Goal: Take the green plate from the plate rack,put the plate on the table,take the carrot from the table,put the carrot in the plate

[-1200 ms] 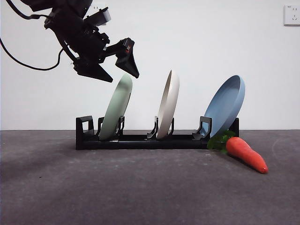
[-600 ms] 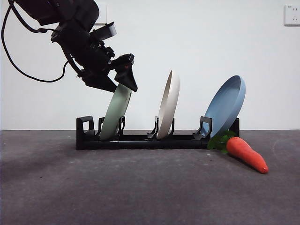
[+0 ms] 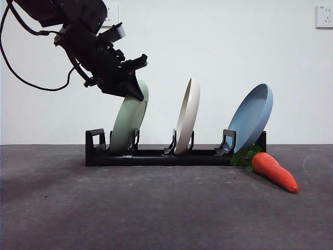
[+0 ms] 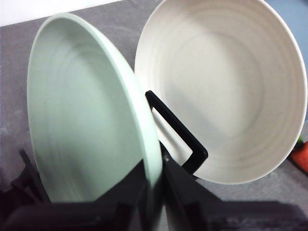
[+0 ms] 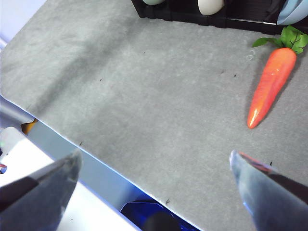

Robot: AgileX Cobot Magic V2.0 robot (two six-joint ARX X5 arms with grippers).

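The green plate (image 3: 127, 125) stands upright in the left slot of the black plate rack (image 3: 156, 155) on the table (image 3: 166, 213). My left gripper (image 3: 136, 89) is at the plate's top rim. In the left wrist view its jaws (image 4: 154, 192) clamp the rim of the green plate (image 4: 82, 120) from both sides. The carrot (image 3: 273, 171) lies on the table at the rack's right end, leafy top toward the rack. My right gripper (image 5: 154, 178) is open and empty above the table's front part, with the carrot (image 5: 272, 84) beyond it.
A cream plate (image 3: 187, 117) stands in the rack's middle slot, close to the green one (image 4: 221, 86). A blue plate (image 3: 252, 117) leans in the right slot above the carrot's leaves. The table's front edge (image 5: 72, 139) shows in the right wrist view.
My left gripper has come down from above the green plate onto its top rim, and its jaws have closed on it. The plate stands a little more upright.
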